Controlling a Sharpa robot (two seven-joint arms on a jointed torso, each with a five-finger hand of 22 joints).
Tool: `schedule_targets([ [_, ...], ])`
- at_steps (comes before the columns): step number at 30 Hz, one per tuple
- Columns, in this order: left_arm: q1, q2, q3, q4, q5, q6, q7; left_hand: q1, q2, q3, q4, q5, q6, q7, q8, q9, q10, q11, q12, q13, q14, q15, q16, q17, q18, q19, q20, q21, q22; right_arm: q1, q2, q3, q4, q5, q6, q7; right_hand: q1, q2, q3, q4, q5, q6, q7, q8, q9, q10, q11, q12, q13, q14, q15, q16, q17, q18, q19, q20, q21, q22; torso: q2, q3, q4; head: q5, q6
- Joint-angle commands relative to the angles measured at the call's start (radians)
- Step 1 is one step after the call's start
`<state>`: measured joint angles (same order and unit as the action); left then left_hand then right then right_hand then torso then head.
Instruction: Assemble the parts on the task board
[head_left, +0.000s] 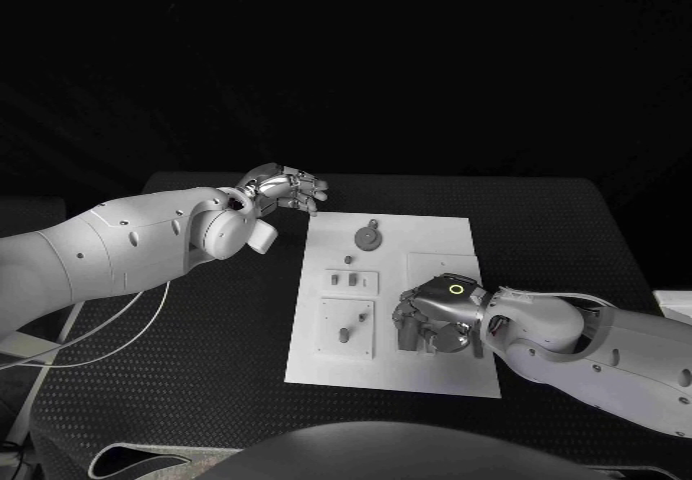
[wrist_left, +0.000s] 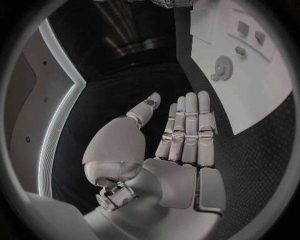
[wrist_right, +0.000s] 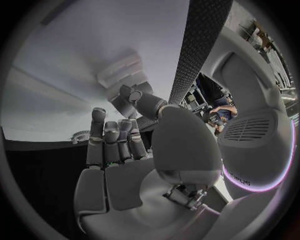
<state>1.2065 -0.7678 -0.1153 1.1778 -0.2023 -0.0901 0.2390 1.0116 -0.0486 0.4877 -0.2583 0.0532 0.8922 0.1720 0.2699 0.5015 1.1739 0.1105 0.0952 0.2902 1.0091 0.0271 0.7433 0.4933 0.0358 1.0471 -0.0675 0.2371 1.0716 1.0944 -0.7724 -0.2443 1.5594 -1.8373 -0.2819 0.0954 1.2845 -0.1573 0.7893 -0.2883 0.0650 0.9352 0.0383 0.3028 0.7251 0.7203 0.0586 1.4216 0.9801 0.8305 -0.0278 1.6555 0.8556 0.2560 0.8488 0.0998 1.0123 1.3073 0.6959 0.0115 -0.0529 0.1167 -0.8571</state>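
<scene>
Task board (head_left: 433, 240) sits mid-table, grey parts (head_left: 368, 236) on it. Head view: my right hand (head_left: 437, 316) over its right side, grip unclear. Left wrist: my left hand (wrist_left: 178, 145) flat, fingers straight, empty. Right wrist: fingers (wrist_right: 112, 142) partly curled, nothing held.

One white task board (head_left: 433, 235) lay on one black table (head_left: 577, 230). On the board sat one round grey part with a tab (head_left: 369, 236) near its far edge, and five small grey parts: one peg (head_left: 348, 260), a pair (head_left: 342, 280) just nearer than it, and two (head_left: 346, 333) nearest the board's front. Two silver hands were there: the left hand (head_left: 283, 188) beyond the board's far corner, the right hand (head_left: 437, 313) over the board.
</scene>
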Motion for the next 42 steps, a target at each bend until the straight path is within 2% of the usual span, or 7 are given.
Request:
schedule_targets([
  [1,0.0,0.002,0.001,0.001,0.005,0.018,0.003,-0.008,-0.001,-0.002,0.006,0.003,-0.008,0.001,0.005,-0.001,-0.001,0.004,-0.005,-0.001,0.005,0.004,-0.004,0.002,0.015,0.004,-0.001,-0.006,0.001,-0.003,-0.004,-0.003,0.001,0.007,-0.003,0.016,-0.011,0.01,0.003,0.008,0.003,0.099,0.034,0.012,0.009,0.002,-0.004,0.008,-0.003,0.004,-0.002,0.02,-0.002,0.006,0.007,-0.004,0.005,0.011,0.0,0.0003,-0.0002,0.0,0.001],
  [19,0.0,0.006,0.001,-0.001,0.005,0.023,0.003,-0.011,-0.001,-0.003,0.008,0.003,-0.01,0.002,0.004,-0.002,-0.003,0.005,-0.006,-0.002,0.004,0.004,-0.006,0.004,0.015,0.002,0.0,-0.007,0.002,0.046,-0.002,-0.002,0.02,0.035,-0.017,0.036,-0.023,0.019,0.006,0.009,0.003,0.103,0.035,0.004,0.003,0.002,-0.005,0.012,-0.014,0.007,-0.003,0.022,-0.007,0.006,0.011,-0.006,0.007,0.009,0.0,-0.0002,0.0007,0.001,0.002],
  [31,0.0,0.005,0.001,0.001,0.005,0.025,0.0,-0.013,-0.001,-0.004,0.009,0.003,-0.012,0.003,0.004,-0.003,-0.003,0.005,-0.006,-0.002,0.004,0.005,-0.007,0.005,0.015,0.002,0.0,-0.007,0.002,0.048,0.0,-0.002,0.012,0.041,0.03,0.031,-0.028,0.016,0.006,0.006,0.003,0.104,0.036,0.0,0.001,0.001,-0.006,0.013,-0.019,0.006,-0.004,0.021,-0.01,0.006,0.009,-0.007,0.005,0.008,0.0,-0.0002,-0.001,-0.001,0.003],
  [33,0.0,0.006,0.001,0.001,0.005,0.025,0.0,-0.013,-0.002,-0.004,0.009,0.003,-0.012,0.003,0.004,-0.003,-0.004,0.006,-0.006,-0.002,0.004,0.005,-0.007,0.005,0.015,0.002,0.0,-0.007,0.002,0.048,0.003,-0.002,0.011,0.041,0.04,0.024,-0.027,0.005,0.008,0.001,0.003,0.085,0.042,-0.018,-0.008,-0.009,-0.005,0.011,-0.028,-0.003,-0.004,0.017,-0.015,0.006,-0.001,-0.006,0.0,0.005,0.0,-0.0002,-0.001,-0.001,0.003],
  [34,0.0,0.006,0.001,0.001,0.005,0.024,0.0,-0.014,-0.002,-0.004,0.009,0.003,-0.012,0.003,0.004,-0.003,-0.004,0.006,-0.006,-0.002,0.004,0.005,-0.007,0.005,0.015,0.002,0.0,-0.007,0.002,0.048,0.006,-0.002,0.01,0.029,0.05,0.019,-0.023,-0.008,0.009,0.0,0.003,0.043,0.05,-0.045,-0.022,-0.017,-0.003,0.011,-0.032,-0.01,-0.003,0.016,-0.018,0.006,-0.008,-0.005,-0.004,0.004,0.0,-0.0002,-0.0007,-0.001,0.003],
  [38,0.0,0.004,0.0,0.001,0.005,0.025,-0.001,-0.014,-0.002,-0.004,0.009,0.003,-0.013,0.003,0.004,-0.003,-0.004,0.006,-0.006,-0.002,0.004,0.005,-0.008,0.005,0.015,0.002,0.0,-0.007,0.002,0.048,0.013,-0.003,0.008,0.0,0.051,0.003,-0.004,-0.047,0.004,-0.001,0.003,-0.068,0.01,-0.11,-0.059,-0.046,0.005,0.015,-0.042,-0.036,0.003,0.014,-0.025,0.006,-0.031,0.004,-0.015,0.002,0.0,0.0008,-0.001,-0.001,0.002],
  [42,0.0,0.004,0.0,0.002,0.005,0.025,-0.001,-0.014,-0.002,-0.004,0.009,0.003,-0.013,0.003,0.004,-0.003,-0.004,0.006,-0.006,-0.002,0.004,0.005,-0.008,0.005,0.015,0.002,0.0,-0.007,0.002,0.047,0.023,-0.003,0.0,-0.018,0.074,-0.01,0.005,-0.072,0.005,-0.001,0.003,-0.122,-0.022,-0.134,-0.082,-0.071,0.015,0.014,-0.052,-0.06,0.011,0.009,-0.033,0.006,-0.05,0.014,-0.026,-0.001,0.0,0.0012,-0.0015,-0.001,0.001],
])
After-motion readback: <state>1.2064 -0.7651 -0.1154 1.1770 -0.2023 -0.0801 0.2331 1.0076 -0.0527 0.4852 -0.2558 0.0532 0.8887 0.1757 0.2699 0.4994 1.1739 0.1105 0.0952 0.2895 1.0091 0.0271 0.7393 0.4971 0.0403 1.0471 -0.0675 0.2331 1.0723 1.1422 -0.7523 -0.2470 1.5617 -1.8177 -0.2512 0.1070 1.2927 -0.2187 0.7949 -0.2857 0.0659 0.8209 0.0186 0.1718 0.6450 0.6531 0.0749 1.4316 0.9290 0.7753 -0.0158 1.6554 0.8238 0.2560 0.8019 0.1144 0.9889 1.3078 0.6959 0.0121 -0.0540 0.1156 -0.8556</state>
